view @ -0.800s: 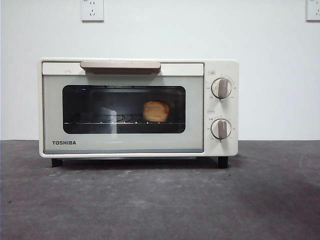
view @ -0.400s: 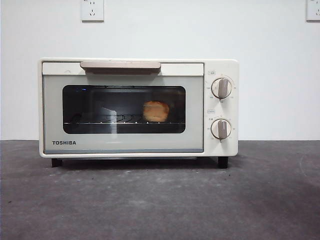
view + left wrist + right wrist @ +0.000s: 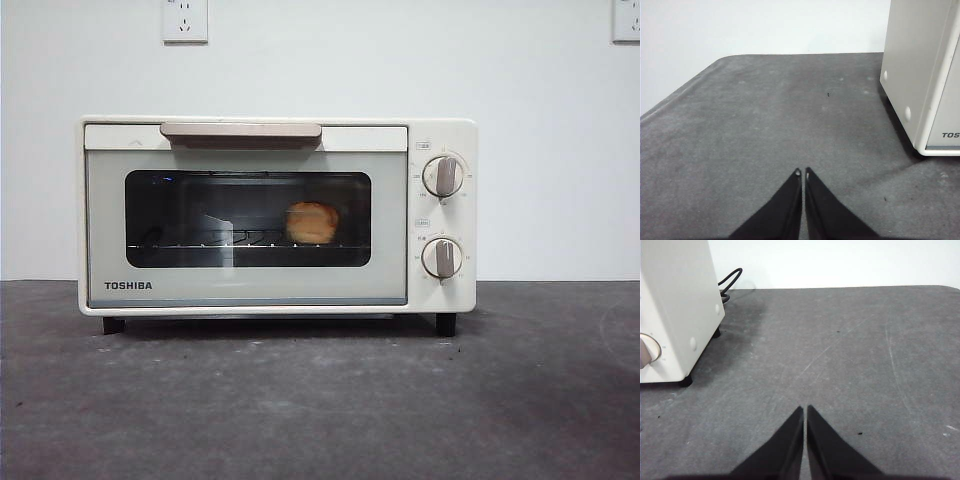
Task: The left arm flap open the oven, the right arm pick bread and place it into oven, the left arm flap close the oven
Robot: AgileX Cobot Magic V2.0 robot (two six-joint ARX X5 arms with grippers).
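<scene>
Jaws of left gripper [image 3: 802,172] and right gripper [image 3: 804,407] closed, empty, above worktop [image 3: 320,400], oven [image 3: 277,215] door shut, bread [image 3: 312,222] on rack inside

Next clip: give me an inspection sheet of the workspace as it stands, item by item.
Surface: dark grey table, scuffed, small specks.
Job's things: oven with door shut; bread on the wire rack inside.
Clutter: nothing seen.
Grippers: left tool shut, empty, off the oven's logo side; right tool shut, empty, off the knob side.
Cables: black cord behind the oven.
Surroundings: white wall, two sockets.
</scene>
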